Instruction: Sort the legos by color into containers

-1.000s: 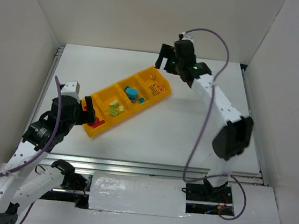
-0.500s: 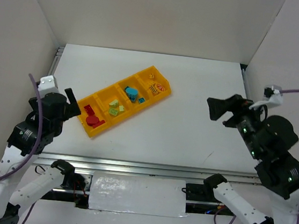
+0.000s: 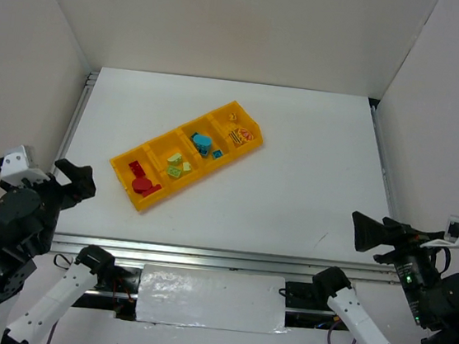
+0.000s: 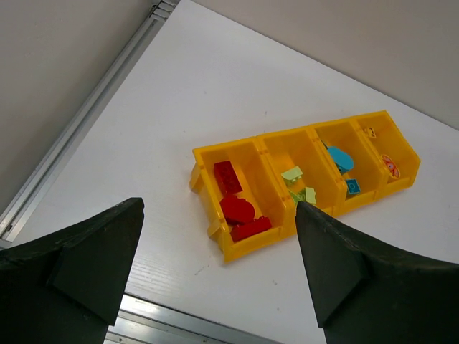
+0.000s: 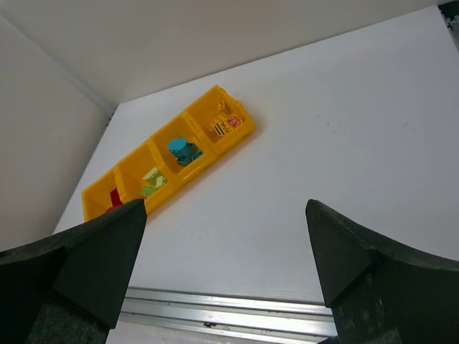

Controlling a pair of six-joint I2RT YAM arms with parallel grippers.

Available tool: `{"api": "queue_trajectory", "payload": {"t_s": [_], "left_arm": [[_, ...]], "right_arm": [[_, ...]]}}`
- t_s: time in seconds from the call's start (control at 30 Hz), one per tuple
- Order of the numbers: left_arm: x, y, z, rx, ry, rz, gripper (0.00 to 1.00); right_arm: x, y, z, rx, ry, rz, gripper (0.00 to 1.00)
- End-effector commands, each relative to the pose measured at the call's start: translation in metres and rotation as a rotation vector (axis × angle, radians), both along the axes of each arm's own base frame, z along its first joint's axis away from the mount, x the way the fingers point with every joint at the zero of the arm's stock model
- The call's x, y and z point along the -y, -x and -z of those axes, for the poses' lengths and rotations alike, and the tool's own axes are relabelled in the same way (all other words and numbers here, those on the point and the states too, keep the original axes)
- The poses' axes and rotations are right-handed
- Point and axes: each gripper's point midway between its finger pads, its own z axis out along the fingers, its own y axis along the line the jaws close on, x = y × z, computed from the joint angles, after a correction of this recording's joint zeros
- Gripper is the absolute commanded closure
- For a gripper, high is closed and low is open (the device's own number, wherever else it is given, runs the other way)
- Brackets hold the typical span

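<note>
Left hand (image 4: 217, 206), right hand (image 5: 224, 206) spread; tray (image 4: 203, 179) compartments hold legos (image 3: 201, 142) sorted by color.

A white table (image 3: 294, 188) lies inside a box of plain white walls: a back wall (image 3: 246, 24), a left wall (image 3: 17, 73) and a right wall (image 3: 453, 106). Grooved metal rails edge the table: a near rail (image 3: 228, 259), a left rail (image 3: 76, 121) and a right rail (image 3: 385, 173). A faint dark scratch (image 3: 322, 240) marks the table close to the near rail. Below that rail, in the middle, lies a crinkled silver patch (image 3: 211, 299).
</note>
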Motion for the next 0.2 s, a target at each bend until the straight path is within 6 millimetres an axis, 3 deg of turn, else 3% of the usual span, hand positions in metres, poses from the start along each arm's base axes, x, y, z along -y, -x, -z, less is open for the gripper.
{"api": "queue_trajectory", "payload": {"t_s": [0.0,0.17], "left_arm": [[-0.0004,0.0009,-0.0006,0.038,0.019,-0.004,0.01],[0.002,-0.0062,0.007,0.044,0.028,-0.008,0.01]], "right_arm": [[-0.0027,-0.0139,0.0103,-0.056,0.023,0.024,0.0],[-0.0081,-0.02,0.0094,-0.077,0.027,0.014,0.0]]}}
